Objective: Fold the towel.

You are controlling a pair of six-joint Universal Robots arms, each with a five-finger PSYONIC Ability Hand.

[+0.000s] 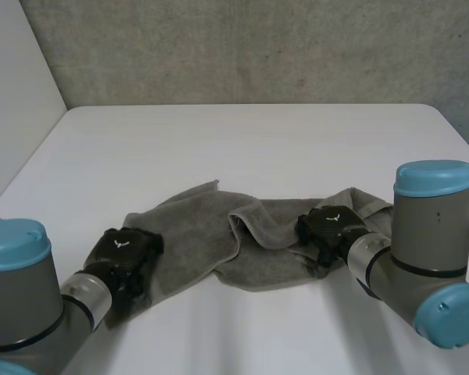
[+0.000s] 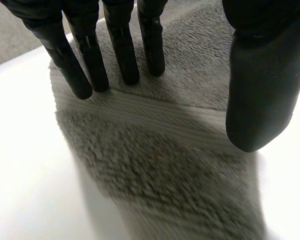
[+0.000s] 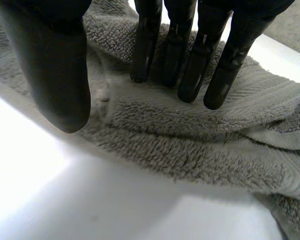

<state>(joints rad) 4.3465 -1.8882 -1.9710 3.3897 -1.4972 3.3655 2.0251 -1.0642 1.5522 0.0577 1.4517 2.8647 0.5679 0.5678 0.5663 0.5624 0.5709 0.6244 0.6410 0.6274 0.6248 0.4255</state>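
On white table (image 1: 250, 141), nr front edge: grey towel (image 1: 187, 234), rumpled, bunched at mid. Left hand (image 1: 125, 251) on left end, fingers (image 2: 122, 55) straight, thumb apart, nothing pinched. Right hand (image 1: 330, 228) nr right end, likewise straight, no hold. Risk: closing on bunch grabs two layers, so fold goes skewed.

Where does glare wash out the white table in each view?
Head view: the table is evenly lit, with no glare around the towel. Left wrist view: the table beside the towel, near the left robot hand, is blown out white. Right wrist view: the brightest patch lies off the towel's edge by the right robot hand, at its thumb.
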